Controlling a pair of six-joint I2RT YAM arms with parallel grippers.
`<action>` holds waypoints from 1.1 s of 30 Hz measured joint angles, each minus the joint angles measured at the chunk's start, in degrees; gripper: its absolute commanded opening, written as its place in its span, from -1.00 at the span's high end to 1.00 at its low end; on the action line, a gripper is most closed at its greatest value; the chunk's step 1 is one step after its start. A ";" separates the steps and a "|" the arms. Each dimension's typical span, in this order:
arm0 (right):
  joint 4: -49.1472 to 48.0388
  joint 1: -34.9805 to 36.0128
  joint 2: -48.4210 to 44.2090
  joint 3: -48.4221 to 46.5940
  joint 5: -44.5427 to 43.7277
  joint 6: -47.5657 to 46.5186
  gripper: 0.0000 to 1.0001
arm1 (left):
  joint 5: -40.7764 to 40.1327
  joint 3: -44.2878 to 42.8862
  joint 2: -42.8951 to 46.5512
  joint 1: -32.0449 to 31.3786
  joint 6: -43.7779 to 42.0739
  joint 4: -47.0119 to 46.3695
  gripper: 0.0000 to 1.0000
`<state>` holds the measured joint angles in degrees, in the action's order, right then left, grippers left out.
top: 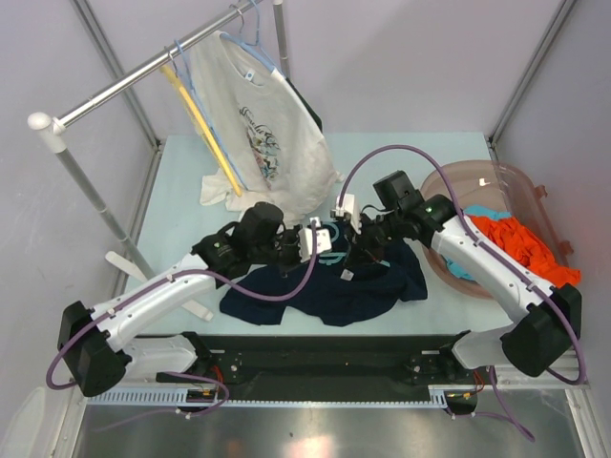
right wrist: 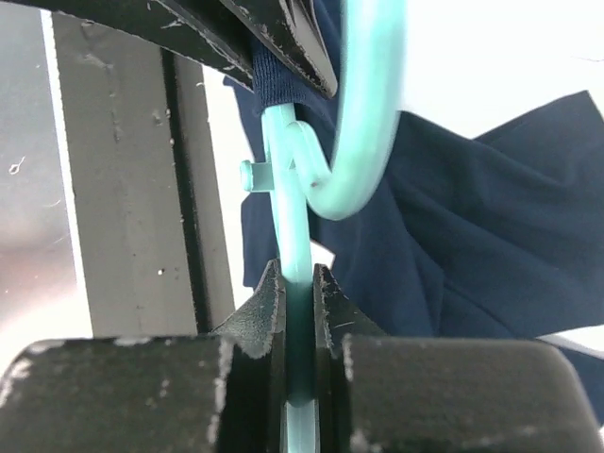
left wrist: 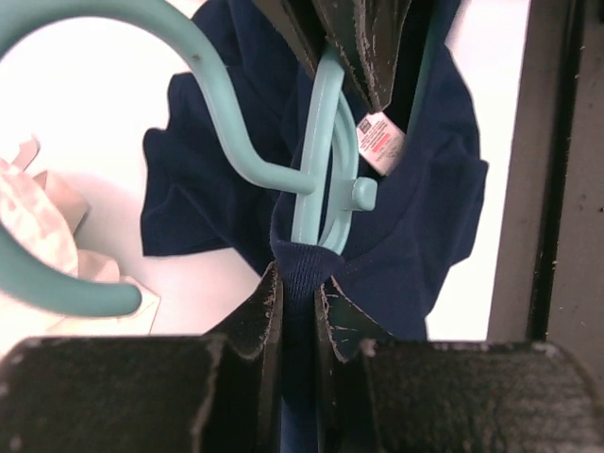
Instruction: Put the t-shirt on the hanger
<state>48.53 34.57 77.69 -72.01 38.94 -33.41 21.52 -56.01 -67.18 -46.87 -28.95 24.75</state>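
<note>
While the left hand [left wrist: 299, 283] pinches one navy t-shirt [top: 325, 291] at the counter's [top: 181, 200] six o'clock, the right hand [right wrist: 297, 274] clamps one teal hanger [right wrist: 373, 94].

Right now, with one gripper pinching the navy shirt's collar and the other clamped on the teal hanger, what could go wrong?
1. The left gripper pinches only a narrow fold of the t-shirt collar, so the fabric may slip out under tension.
2. The right gripper clamps a thin bar of the hanger, which might twist or slide in the grip.
3. Most of the shirt lies bunched on the table, so a hanger arm could snag in the folds.
</note>
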 measured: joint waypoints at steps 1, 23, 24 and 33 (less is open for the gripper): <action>0.26 -0.04 0.00 0.00 0.22 -0.17 1.00 | 0.04 0.09 0.00 0.00 0.00 -0.04 0.77; 7.28 -12.04 -7.10 -1.33 2.78 -2.99 1.00 | 12.55 4.57 11.23 15.52 0.59 2.89 -0.43; 7.30 -12.07 -7.17 -2.40 1.62 -2.10 1.00 | 12.81 4.28 11.78 15.52 1.03 2.89 -0.50; 7.65 -11.91 -6.95 -15.23 -11.50 4.59 1.00 | 12.96 3.28 19.04 15.52 9.18 -1.25 -0.69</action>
<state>56.18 22.65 70.74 -87.24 27.44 -28.82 34.48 -52.73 -48.14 -31.35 -19.77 23.51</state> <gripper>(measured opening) 0.122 0.844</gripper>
